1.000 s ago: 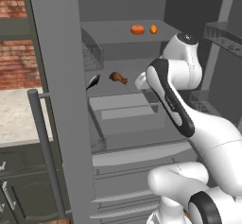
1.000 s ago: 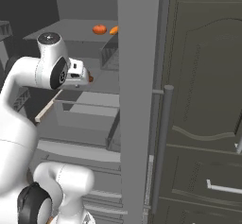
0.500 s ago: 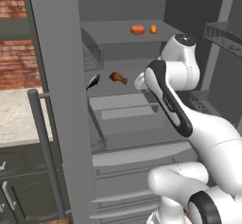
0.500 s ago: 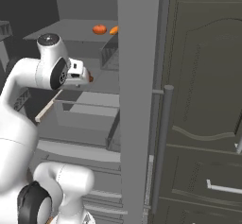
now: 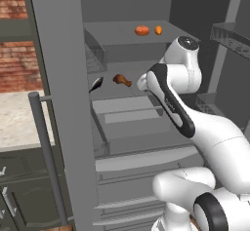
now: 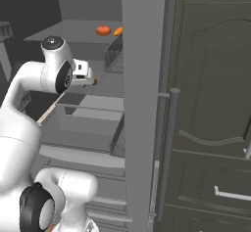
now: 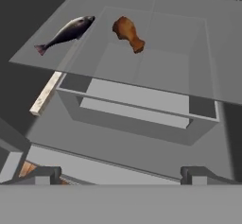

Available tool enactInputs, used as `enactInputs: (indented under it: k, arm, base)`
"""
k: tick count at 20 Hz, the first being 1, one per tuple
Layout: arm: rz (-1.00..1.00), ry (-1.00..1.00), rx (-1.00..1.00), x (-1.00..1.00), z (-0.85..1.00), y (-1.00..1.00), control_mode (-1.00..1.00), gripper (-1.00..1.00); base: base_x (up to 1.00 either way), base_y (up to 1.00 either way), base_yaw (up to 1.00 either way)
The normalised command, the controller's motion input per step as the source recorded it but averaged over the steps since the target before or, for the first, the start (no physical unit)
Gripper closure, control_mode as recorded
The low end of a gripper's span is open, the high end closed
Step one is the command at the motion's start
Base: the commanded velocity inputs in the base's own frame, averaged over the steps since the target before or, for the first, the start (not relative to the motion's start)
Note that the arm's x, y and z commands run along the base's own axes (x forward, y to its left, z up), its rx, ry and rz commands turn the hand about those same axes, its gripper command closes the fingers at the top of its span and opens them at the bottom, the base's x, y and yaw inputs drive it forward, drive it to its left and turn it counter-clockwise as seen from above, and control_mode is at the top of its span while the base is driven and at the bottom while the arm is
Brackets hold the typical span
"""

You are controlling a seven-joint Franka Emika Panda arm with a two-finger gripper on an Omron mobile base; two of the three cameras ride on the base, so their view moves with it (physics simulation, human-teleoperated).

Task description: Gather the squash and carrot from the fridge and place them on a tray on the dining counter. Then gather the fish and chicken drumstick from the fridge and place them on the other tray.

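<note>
**Squash and carrot untouched on the top shelf; hand empty over the meat shelf**

Squash (image 5: 142,30) and carrot (image 5: 158,29) lie side by side on the upper shelf (image 5: 112,40) of the fridge. They are close together but not touching, at about 12 o'clock in the left base view. Over the last second almost nothing has changed. The arm has kept nearly the same pose inside the open fridge, and none of the four foods has shifted. By my reading the first pick has not begun, and all of the task is still to do.

The gripper (image 7: 122,173) has its fingers spread as wide as they go, with nothing between them and nothing touching them. It hangs above and in front of the glass middle shelf (image 7: 160,67), looking down on it.

In the hand view the chicken drumstick (image 7: 128,33) lies on that shelf at 12 o'clock. The fish (image 7: 66,33) is beside it at about 11 o'clock, and the two are clearly apart. Under the shelf, towards the middle of the view, an open drawer (image 7: 137,109) shows through the glass.

The hand is aimed at the meat, while the task calls for the vegetables first, one shelf higher. It would probably have to rise to reach them.
</note>
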Motion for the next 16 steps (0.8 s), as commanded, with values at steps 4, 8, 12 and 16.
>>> enactInputs:
  k: [4, 8, 12, 16]
  arm:
    - [0.00, -0.03, 0.00, 0.02, -0.10, 0.00, -1.00, -1.00]
    - [0.00, -0.01, 0.00, 0.21, -0.08, 0.00, -1.00, -1.00]
    - [0.00, 0.00, 0.00, 0.43, -0.07, 0.00, -1.00, -1.00]
    - [-0.01, 0.00, 0.00, 0.49, -0.05, 0.00, -1.00, -1.00]
  base:
    - [0.00, 0.00, 0.00]
    - [0.00, 0.00, 0.00]
    - [0.00, 0.00, 0.00]
    - [0.00, 0.00, 0.00]
